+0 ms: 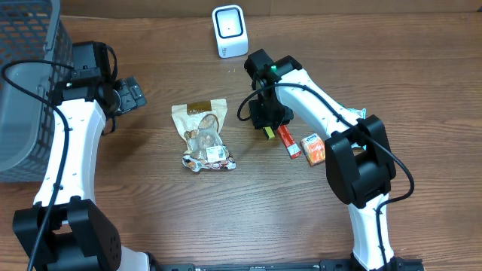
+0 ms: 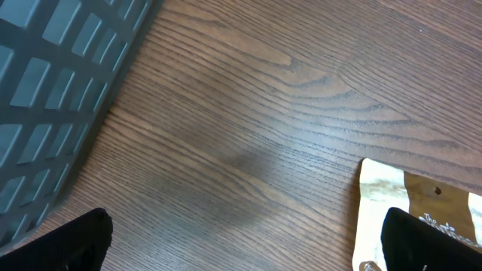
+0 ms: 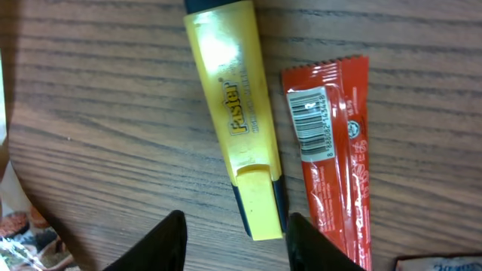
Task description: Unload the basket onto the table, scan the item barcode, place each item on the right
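Observation:
A yellow highlighter [image 3: 235, 113] lies flat on the wooden table, beside a red snack stick packet [image 3: 331, 158] whose barcode [image 3: 309, 123] faces up. My right gripper [image 3: 237, 248] hovers over the highlighter's near end with its jaws apart; the pen's tip lies between the fingertips, close to the right one and clear of the left. In the overhead view this gripper [image 1: 265, 120] covers most of the highlighter [image 1: 269, 133]. The white barcode scanner [image 1: 230, 30] stands at the back. My left gripper [image 2: 248, 252] is wide open and empty above bare wood.
A clear snack bag [image 1: 203, 135] lies mid-table, its tan top edge [image 2: 422, 203] by my left gripper's right finger. A small orange box [image 1: 314, 148] sits right of the red packet [image 1: 288, 141]. A grey mesh basket [image 1: 26, 83] fills the far left.

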Controlling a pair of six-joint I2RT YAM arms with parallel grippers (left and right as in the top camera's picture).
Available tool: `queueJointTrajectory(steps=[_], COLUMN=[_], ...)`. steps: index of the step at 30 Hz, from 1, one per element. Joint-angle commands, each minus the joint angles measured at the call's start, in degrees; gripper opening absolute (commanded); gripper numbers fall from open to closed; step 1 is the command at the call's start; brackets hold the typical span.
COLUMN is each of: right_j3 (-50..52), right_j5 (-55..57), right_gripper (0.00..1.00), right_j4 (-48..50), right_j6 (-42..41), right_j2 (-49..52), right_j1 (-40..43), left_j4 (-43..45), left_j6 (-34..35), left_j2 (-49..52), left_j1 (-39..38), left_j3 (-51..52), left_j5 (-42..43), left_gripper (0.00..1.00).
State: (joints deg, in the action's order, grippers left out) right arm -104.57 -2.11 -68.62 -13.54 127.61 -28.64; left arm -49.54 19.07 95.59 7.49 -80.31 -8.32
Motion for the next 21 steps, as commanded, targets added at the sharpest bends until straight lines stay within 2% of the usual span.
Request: queueJointTrajectory(steps=[1,13,21], right_j3=[1.5,9.1,10.9], right_j5=[0.6,0.6,1.4], right_gripper=[0.42,0.4,0.22], right_j4=[0.4,10.2,11.8], right_j6=[-0.4,-0.2,-0.2], right_j2=[-2.3,-2.3,-2.3], right_j1=[-0.1,-0.2,-0.2], left_j4=[0.1,0.1,0.1], left_j6=[-1.1,-1.1,-1.1], left_j2=[-0.8,-0.8,-0.8], left_j1=[-0.4,-0.4,-0.4], left_j3=[-0.8,-0.8,-0.8], left_j5=[0.5,0.5,0.5], left_gripper=[1.0,1.0,1.0])
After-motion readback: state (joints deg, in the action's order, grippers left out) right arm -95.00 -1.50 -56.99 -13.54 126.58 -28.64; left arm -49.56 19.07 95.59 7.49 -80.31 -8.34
